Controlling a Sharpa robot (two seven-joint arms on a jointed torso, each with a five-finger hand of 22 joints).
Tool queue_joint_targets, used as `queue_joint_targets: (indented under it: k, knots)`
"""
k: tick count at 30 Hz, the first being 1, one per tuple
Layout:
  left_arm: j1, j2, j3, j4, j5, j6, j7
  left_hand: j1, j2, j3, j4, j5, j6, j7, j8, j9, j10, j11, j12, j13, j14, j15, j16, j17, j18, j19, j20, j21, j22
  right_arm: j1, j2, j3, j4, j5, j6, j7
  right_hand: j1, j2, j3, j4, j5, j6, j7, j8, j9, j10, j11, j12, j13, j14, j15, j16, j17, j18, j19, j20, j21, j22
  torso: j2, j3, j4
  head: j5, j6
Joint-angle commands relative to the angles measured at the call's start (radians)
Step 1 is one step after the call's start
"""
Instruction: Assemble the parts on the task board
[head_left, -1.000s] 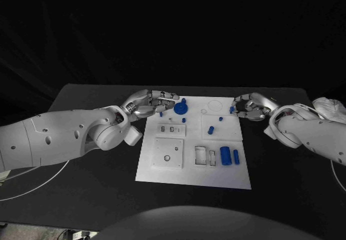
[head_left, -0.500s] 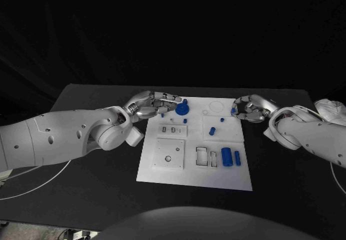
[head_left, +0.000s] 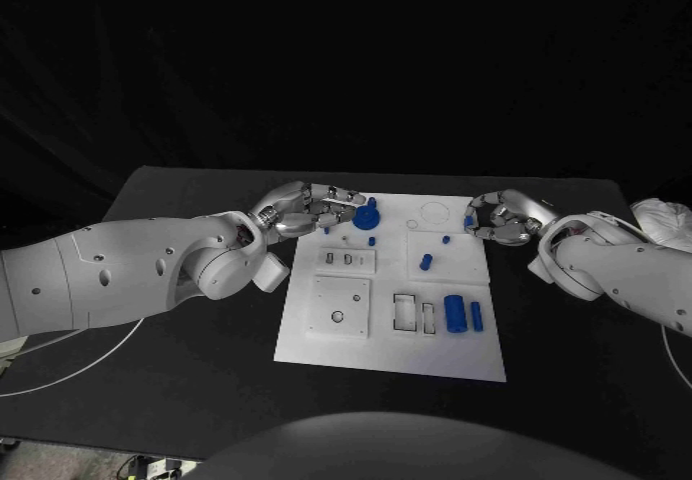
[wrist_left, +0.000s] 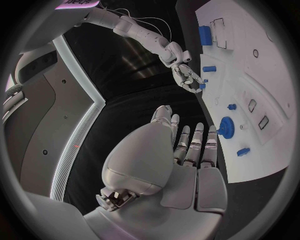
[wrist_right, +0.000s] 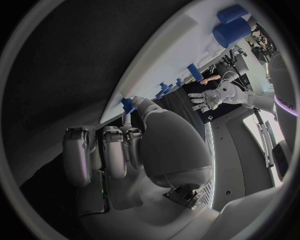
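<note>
One white board lies mid-counter between two hands, carrying about seven blue parts. Beside the spread, empty fingers of the left hand stands a blue gear. The right hand has its fingers curled around a small blue peg at the board's edge, mostly hidden.

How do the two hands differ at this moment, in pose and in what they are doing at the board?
The left hand has its fingers extended and apart, holding nothing, beside the blue gear; the right hand has its fingers curled, with a small blue part at its fingertips. The left hand sits at the task board's far left corner, the right hand at its far right edge. Both are silver hands on white arms.
</note>
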Motion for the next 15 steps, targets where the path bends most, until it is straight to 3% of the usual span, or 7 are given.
queue_joint_targets:
  k: [1, 8, 15]
  knots:
    - [0.000, 0.002, 0.001, 0.002, -0.005, 0.019, 0.002, 0.003, 0.003, 0.003, 0.004, -0.001, 0.006, 0.003, 0.002, 0.000, 0.005, 0.004, -0.006, 0.000, -0.004, 0.000, -0.006, -0.001, -0.006, -0.004, 0.000, -0.005, -0.001, -0.001, 0.001, 0.000, -0.001, -0.012, 0.016, -0.007, 0.008, 0.002, 0.006, 0.000, 0.023, 0.008, 0.002, 0.014, -0.001, 0.107, -0.001, 0.004, 0.263, 0.104, -0.001, 0.003, 0.263, -0.015, 0.035, -0.004, -0.006, 0.234, 0.000, -0.0002, -0.0002, -0.001, -0.001]
    - [0.000, 0.003, 0.001, 0.001, -0.005, 0.019, 0.001, 0.003, 0.003, 0.003, 0.004, -0.001, 0.006, 0.003, 0.002, 0.000, 0.005, 0.004, -0.006, 0.000, -0.004, 0.000, -0.006, -0.001, -0.006, -0.004, 0.000, -0.005, -0.001, -0.001, 0.001, 0.000, -0.001, -0.010, -0.012, 0.003, 0.009, 0.007, 0.014, -0.001, 0.057, 0.043, 0.001, 0.053, 0.009, 0.107, -0.002, 0.004, 0.263, 0.104, -0.002, 0.003, 0.263, -0.016, 0.038, -0.004, -0.003, 0.235, -0.001, -0.0002, -0.0002, 0.000, -0.002]
    - [-0.001, 0.004, 0.001, 0.000, -0.005, 0.017, 0.001, 0.003, 0.003, 0.003, 0.005, -0.002, 0.005, 0.004, 0.002, 0.000, 0.005, 0.005, -0.006, 0.000, -0.004, 0.000, -0.006, -0.001, -0.007, -0.004, 0.000, -0.005, -0.001, 0.003, -0.008, 0.000, 0.016, -0.006, -0.053, 0.012, 0.006, 0.008, 0.015, 0.002, 0.062, 0.059, 0.001, 0.071, 0.013, 0.107, -0.002, 0.004, 0.263, 0.104, -0.003, 0.003, 0.263, -0.017, 0.041, -0.004, 0.000, 0.236, -0.003, -0.0007, 0.0018, 0.001, -0.001]
